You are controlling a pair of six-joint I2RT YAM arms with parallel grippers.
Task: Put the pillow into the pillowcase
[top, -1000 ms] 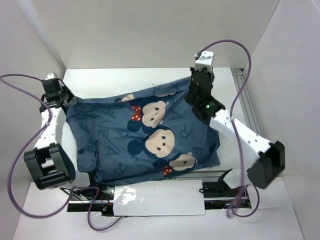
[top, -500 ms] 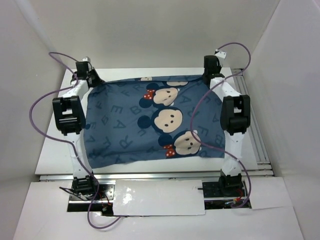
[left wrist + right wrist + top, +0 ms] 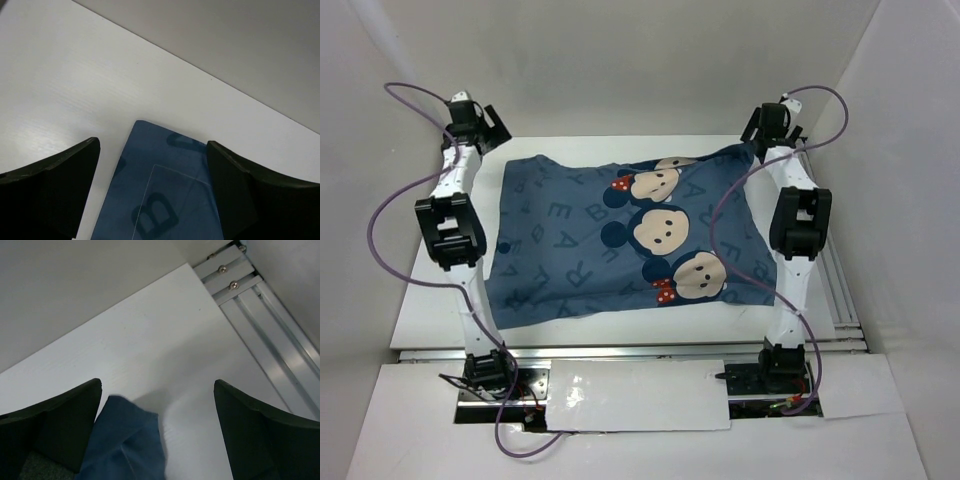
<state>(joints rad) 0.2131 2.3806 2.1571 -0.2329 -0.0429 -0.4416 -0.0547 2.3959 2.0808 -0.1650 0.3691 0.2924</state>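
The blue pillowcase (image 3: 610, 240), printed with mouse faces and dark blue letters, lies spread flat on the white table. No pillow shows in any view. My left gripper (image 3: 486, 124) hangs open over the case's far left corner (image 3: 165, 195), and in the left wrist view the gripper (image 3: 152, 145) has that corner lying loose below and between its fingers. At the far right corner my right gripper (image 3: 760, 126) is open too. The right wrist view shows the gripper (image 3: 157, 385) with a rumpled corner of the pillowcase (image 3: 125, 445) beside its left finger (image 3: 65, 415), not pinched.
White walls close in the table at the back and on both sides. An aluminium rail (image 3: 828, 250) runs along the table's right edge, seen also as a rail (image 3: 260, 315) from the right wrist. Purple cables (image 3: 380, 230) loop off both arms.
Both grippers have opened and let go of the pillowcase's far corners. The case has settled flat, and the gripper heads have drawn out towards the far corners.
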